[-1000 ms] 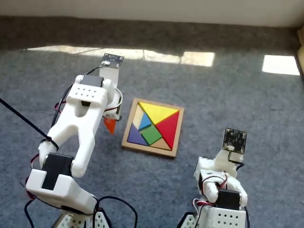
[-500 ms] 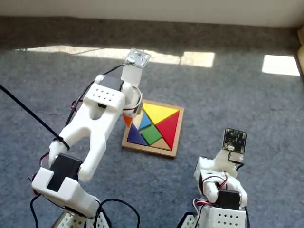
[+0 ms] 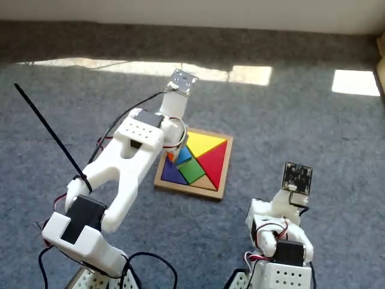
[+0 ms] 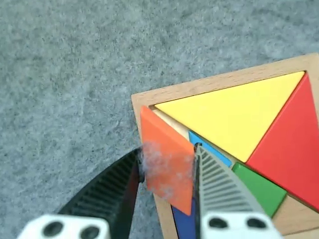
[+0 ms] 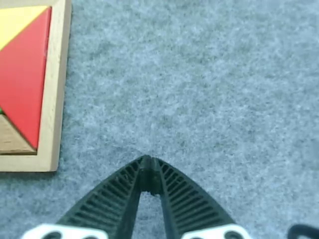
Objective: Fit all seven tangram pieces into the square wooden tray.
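The square wooden tray [image 3: 187,191] lay on grey carpet [image 3: 301,108]. The left hand [image 4: 168,149] gripped the orange piece [image 4: 167,167], tilted, over the tray's ten-o'clock corner. The right hand [image 5: 148,167] was closed, empty, toward four o'clock of the tray.

Floor: fuzzy grey-blue carpet [image 3: 289,114], flat, speckled up close. Far end: darker strip of carpet [image 3: 120,42], in shade, side to side. Behind it, thin pale band of wall [image 3: 240,12] along far edge. Sunlight on carpet in bright patches: long thin sun patch [image 3: 90,63] on left, short sun patch [image 3: 249,74] near middle, square sun patch [image 3: 355,81] well off to right. Bit of tan thing [image 3: 381,66] at right edge, too little seen to tell what. Soft daylight over rest of carpet.
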Motion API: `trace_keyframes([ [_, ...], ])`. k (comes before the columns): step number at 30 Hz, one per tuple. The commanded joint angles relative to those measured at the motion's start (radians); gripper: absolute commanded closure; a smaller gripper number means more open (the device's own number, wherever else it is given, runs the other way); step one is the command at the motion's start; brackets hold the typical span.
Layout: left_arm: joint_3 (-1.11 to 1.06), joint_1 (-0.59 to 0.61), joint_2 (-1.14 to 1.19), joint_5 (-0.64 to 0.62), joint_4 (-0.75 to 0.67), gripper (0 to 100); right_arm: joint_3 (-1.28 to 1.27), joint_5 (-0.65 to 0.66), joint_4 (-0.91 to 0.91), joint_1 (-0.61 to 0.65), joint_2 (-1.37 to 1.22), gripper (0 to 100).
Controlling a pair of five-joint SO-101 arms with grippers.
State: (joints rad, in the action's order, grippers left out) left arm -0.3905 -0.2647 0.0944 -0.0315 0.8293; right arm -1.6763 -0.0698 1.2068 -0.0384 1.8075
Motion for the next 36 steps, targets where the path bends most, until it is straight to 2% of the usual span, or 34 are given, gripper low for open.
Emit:
trace_keyframes([
  [1,-0.024,-0.015,-0.050,-0.049,-0.061,89,-0.093,-0.008,0.008,-0.008,0.010,98.6],
  [11,-0.056,-0.036,-0.047,-0.055,-0.100,89,-0.093,-0.008,0.008,-0.008,0.010,98.6],
  [17,0.007,-0.038,0.054,-0.054,-0.109,89,-0.093,-0.008,0.008,-0.008,0.010,98.6],
  [22,0.071,-0.038,0.090,-0.054,-0.018,89,-0.093,-0.008,0.008,-0.008,0.010,98.6],
  [29,0.082,-0.036,0.085,-0.054,0.025,89,-0.093,-0.008,0.008,-0.008,0.010,98.6],
  [33,0.082,-0.028,0.085,-0.057,0.040,83,-0.093,-0.008,0.008,-0.008,0.010,98.6],
  [36,0.082,-0.025,0.085,-0.114,0.040,79,-0.093,-0.008,0.008,-0.008,0.010,98.6],
])
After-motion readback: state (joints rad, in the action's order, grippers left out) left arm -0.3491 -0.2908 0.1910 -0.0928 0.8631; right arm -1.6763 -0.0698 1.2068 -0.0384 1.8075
